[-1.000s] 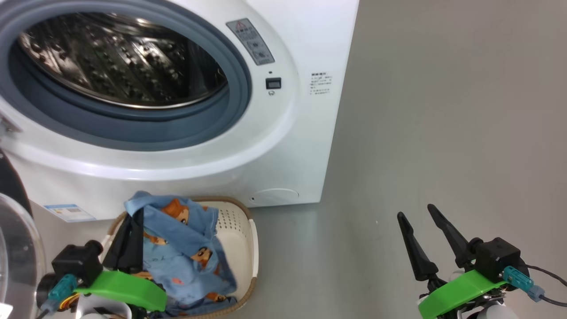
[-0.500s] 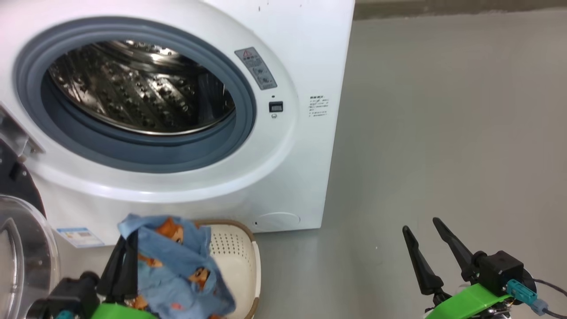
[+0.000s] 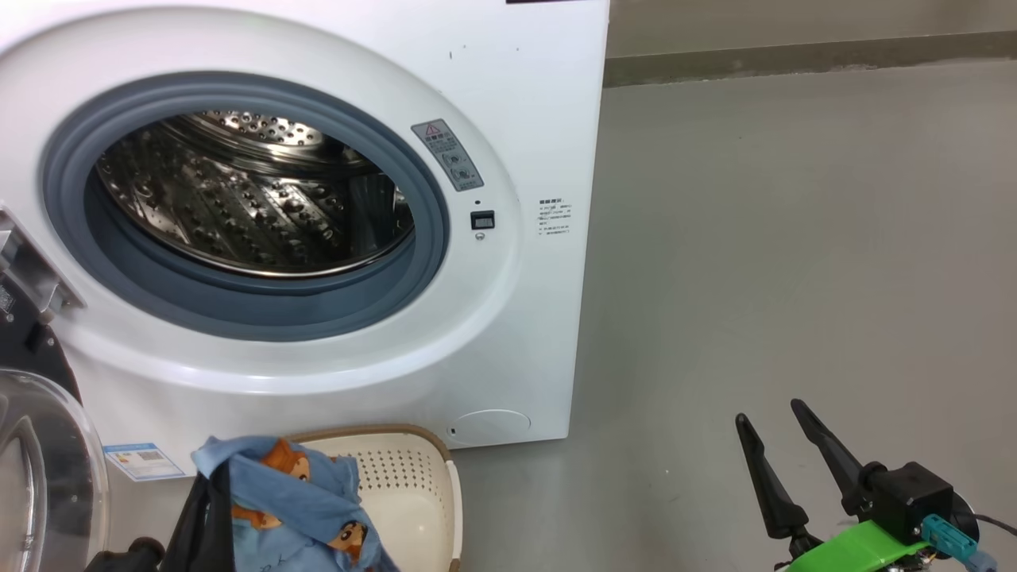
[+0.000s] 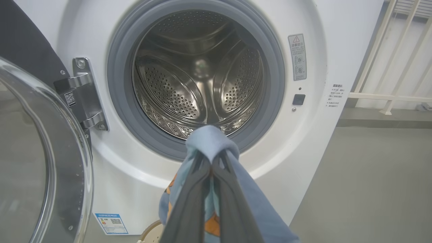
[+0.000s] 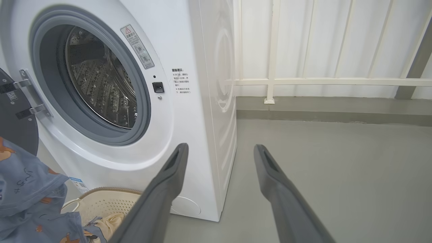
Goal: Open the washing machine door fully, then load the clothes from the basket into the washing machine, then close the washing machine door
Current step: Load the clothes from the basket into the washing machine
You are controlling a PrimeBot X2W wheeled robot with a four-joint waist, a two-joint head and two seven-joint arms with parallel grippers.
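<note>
So the step in hand looks like hauling the first piece up to the drum [image 4: 199, 77]. The left gripper [image 4: 212, 168] is pinched tight on a fold of the blue printed garment [image 4: 209, 140], which hangs over the basket [image 3: 397, 477], low in front of the washing machine [image 3: 508, 119] and just under the opening. The right gripper [image 5: 220, 146] sits off to the side over the floor, jaws spread wide, holding nothing.

How I'd play it:
- Lift enough that the dangling tail clears the lower lip of the grey-blue gasket [image 4: 121, 84]. Soft fabric will drag and snag there otherwise.
- Push well inside the drum before letting go. A sleeve left draped on the gasket would probably foul the door closing later.
- Keep the arm away from the washing machine door [image 4: 40, 162], swung out on the left by its hinge [image 4: 84, 94].

Stuff I can't really make out:
- The garment's bottom end is cut off in both the head view and the left wrist view, so no idea how long the tail is.
- The basket's near half is out of frame. The right wrist view shows a cream piece [image 5: 108, 221] in there, but how much more, can't tell.
- The door is cropped everywhere, so whether it's fully open is hard to call.
</note>
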